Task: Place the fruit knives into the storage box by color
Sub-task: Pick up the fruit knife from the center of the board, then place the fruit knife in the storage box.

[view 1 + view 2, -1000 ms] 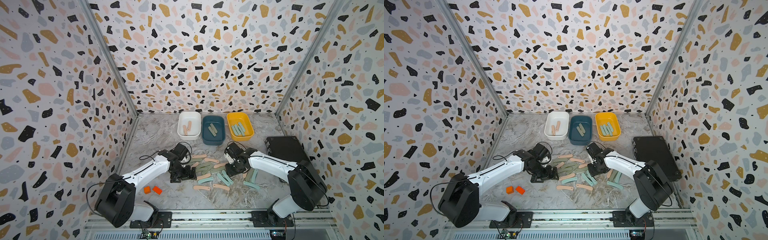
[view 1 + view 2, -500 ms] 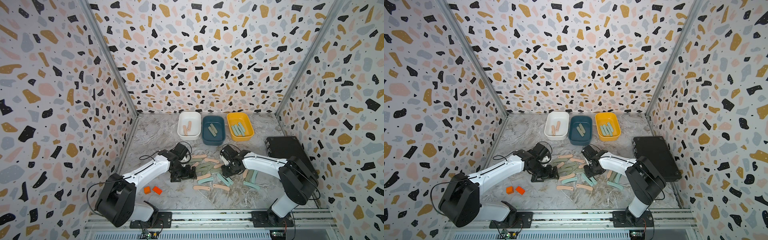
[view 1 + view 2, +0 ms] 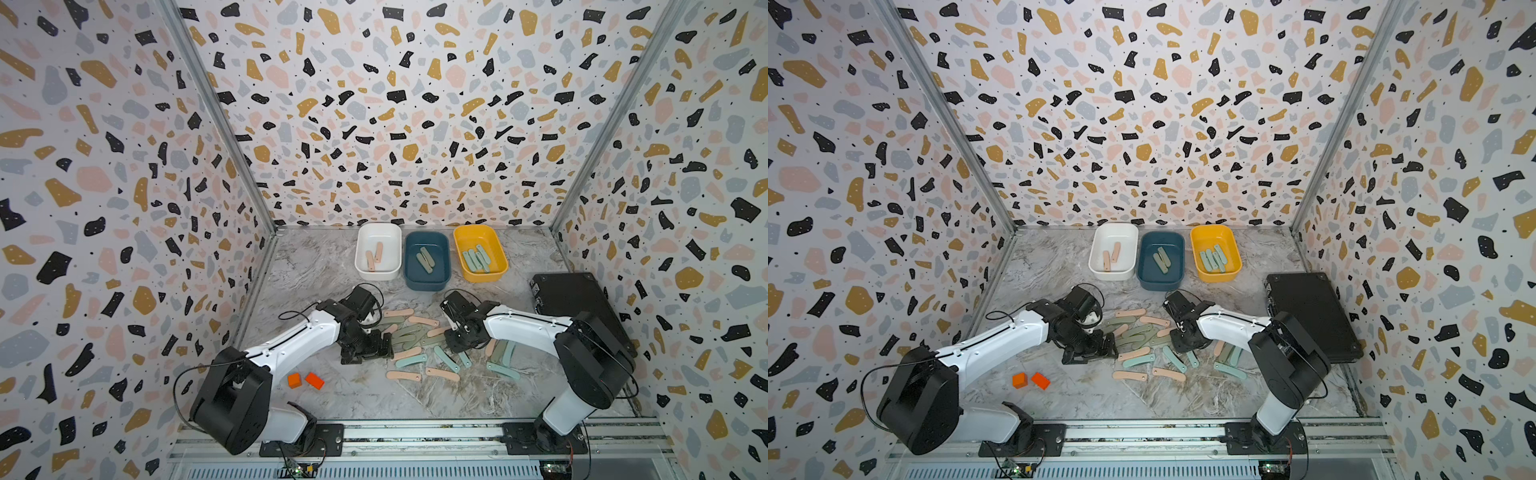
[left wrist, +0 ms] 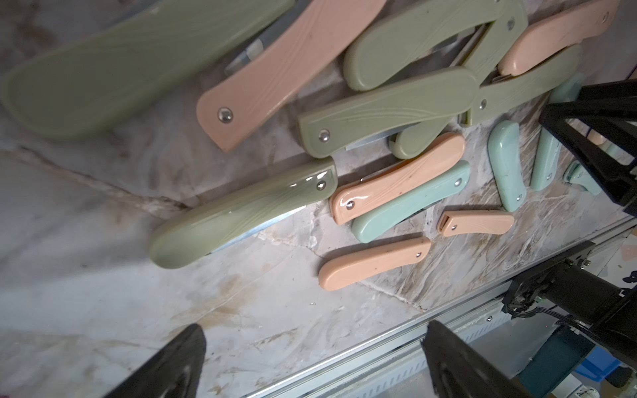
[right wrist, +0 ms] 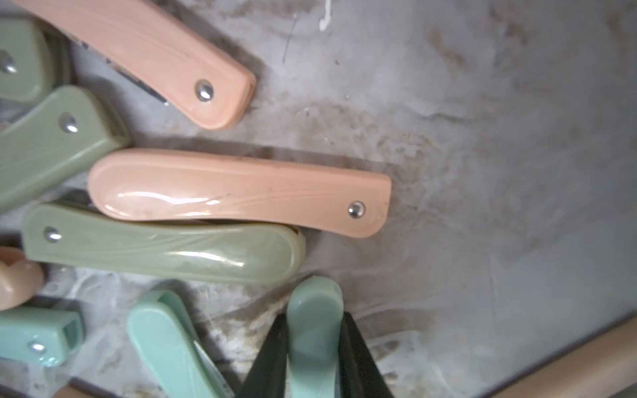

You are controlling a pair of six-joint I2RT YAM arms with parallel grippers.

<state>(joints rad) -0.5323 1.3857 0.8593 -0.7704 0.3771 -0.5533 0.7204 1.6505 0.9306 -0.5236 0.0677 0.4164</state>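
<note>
Right gripper (image 5: pixel 314 318) clamped across a mint knife (image 5: pixel 315 348), ready to lift (mint goes in the yellow box (image 3: pixel 486 277)); left gripper (image 4: pixel 315 330) wide open, empty, beside loose knives (image 3: pixel 409 336)

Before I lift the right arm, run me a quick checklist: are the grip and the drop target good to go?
1. right gripper shut on the mint knife: ok, a finger presses each side.
2. Only that knife gripped: ok, nothing else sits between the fingers.
3. neighbouring mint knife clear of the fingers: cannot tell, its end runs close to one.
4. yellow box is the right target: ok, it already holds mint knives.
5. left gripper out of the way: ok, open, with nothing between its fingers.
</note>
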